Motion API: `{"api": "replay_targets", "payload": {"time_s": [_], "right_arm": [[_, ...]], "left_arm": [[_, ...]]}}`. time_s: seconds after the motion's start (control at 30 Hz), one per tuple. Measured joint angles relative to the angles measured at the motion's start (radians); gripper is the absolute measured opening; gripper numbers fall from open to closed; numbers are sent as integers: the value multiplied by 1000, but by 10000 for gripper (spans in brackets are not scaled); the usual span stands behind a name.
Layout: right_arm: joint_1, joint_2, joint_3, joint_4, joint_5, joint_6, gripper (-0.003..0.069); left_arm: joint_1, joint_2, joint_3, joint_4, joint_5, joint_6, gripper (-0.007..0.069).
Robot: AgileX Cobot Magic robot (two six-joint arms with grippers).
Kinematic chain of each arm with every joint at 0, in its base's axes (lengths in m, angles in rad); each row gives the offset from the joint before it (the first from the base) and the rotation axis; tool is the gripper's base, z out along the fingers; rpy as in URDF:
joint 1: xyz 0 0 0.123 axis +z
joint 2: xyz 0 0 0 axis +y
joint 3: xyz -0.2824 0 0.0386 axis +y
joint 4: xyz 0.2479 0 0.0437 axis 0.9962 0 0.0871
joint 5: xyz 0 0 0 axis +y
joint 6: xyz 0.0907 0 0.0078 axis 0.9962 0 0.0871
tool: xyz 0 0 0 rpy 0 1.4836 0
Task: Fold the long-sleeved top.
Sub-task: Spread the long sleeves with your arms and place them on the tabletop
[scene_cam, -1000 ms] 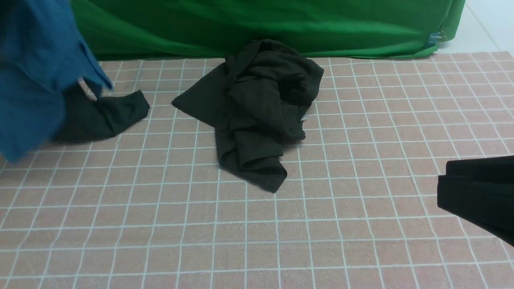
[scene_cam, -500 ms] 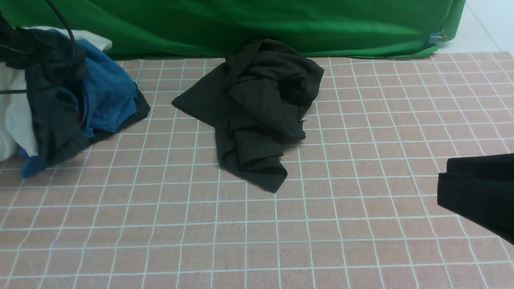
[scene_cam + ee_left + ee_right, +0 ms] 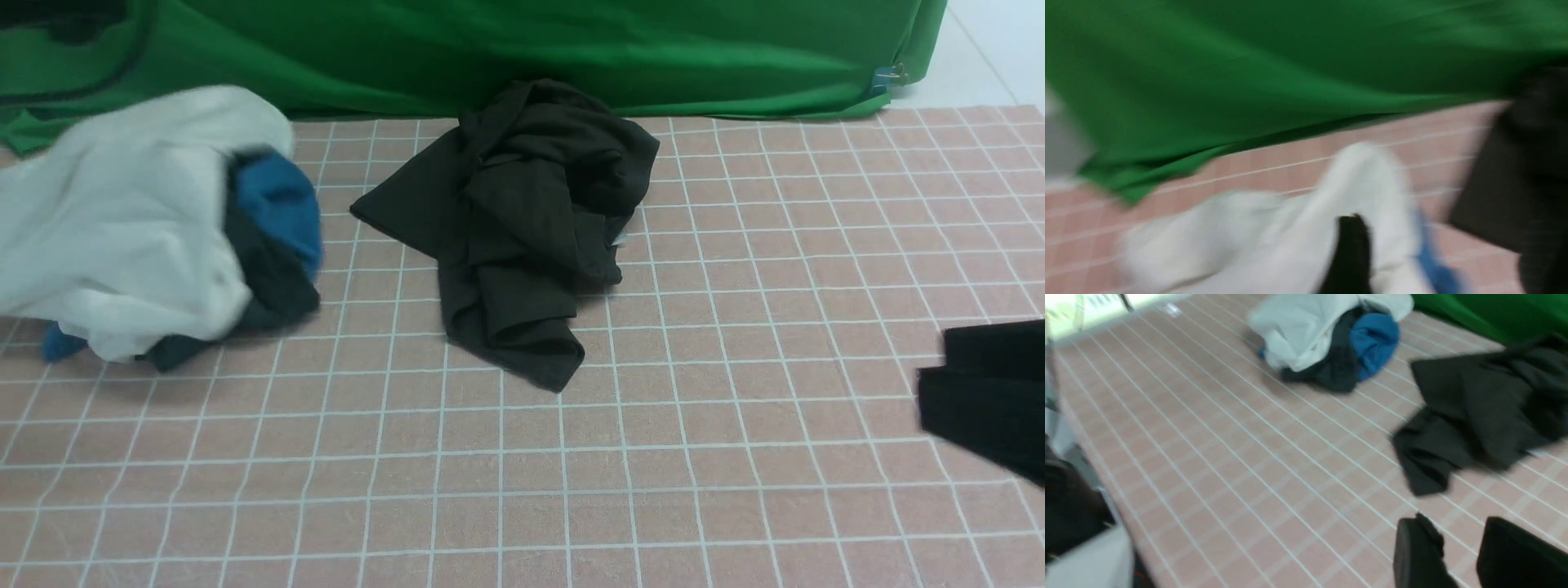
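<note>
Top: the long-sleeved top (image 3: pixel 522 220) lies crumpled in a heap at the far side of the surface (image 3: pixel 571 490), its back edge against the foot of the green cloth (image 3: pixel 531 49).
Room nearer than the top: bare gridded surface, right down to the near edge.
Room right of the top: bare squares as far as the right hand (image 3: pixel 1457 535).
Room left of the top: a narrow strip of bare surface, then a pile of the white garment (image 3: pixel 122 220), the blue cloth (image 3: pixel 282 204) and the charcoal cloth (image 3: pixel 273 286).
Right hand: well apart from the top, its two fingers spread with only surface between them, holding nothing; from the front the frame edge cuts it off.
Left hand (image 3: pixel 1351 253): one dark finger shows over the white garment, all blurred; I cannot tell how wide it stands.
Hard to see: the top's sleeves are lost in the folds.
</note>
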Motion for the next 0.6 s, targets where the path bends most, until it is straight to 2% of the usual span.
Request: {"api": "replay_targets", "payload": {"time_s": [0.03, 0.1, 0.17, 0.2, 0.23, 0.3, 0.37, 0.47, 0.5, 0.53, 0.6], "right_arm": [[0, 0, -17, -48, 34, 20, 251], [0, 0, -39, -110, 94, 55, 251], [0, 0, -51, -144, 126, 75, 251], [0, 0, -53, -152, 134, 80, 251], [0, 0, -54, -163, 147, 88, 251], [0, 0, -54, -167, 171, 103, 251], [0, 0, -54, -168, 188, 106, 251], [0, 0, -54, -168, 195, 103, 251], [0, 0, -54, -169, 195, 100, 246], [0, 0, -54, -169, 195, 98, 245], [0, 0, -54, -169, 195, 80, 241]], "left_arm": [[-59, -1, 0, -20, 50, 6, 307], [-155, 5, 13, -51, 127, 7, 169], [-254, 20, 48, -80, 164, 20, 72], [-276, 25, 58, -89, 168, 26, 59], [-352, 47, 94, -108, 169, 52, 35], [-451, 93, 136, -118, 151, 92, 41], [-526, 151, 152, -123, 128, 114, 86], [-586, 232, 152, -127, 55, 119, 185], [-603, 267, 152, -127, 15, 119, 239], [-605, 279, 152, -127, 9, 118, 258], [-611, 338, 152, -111, -68, 85, 377]]}}
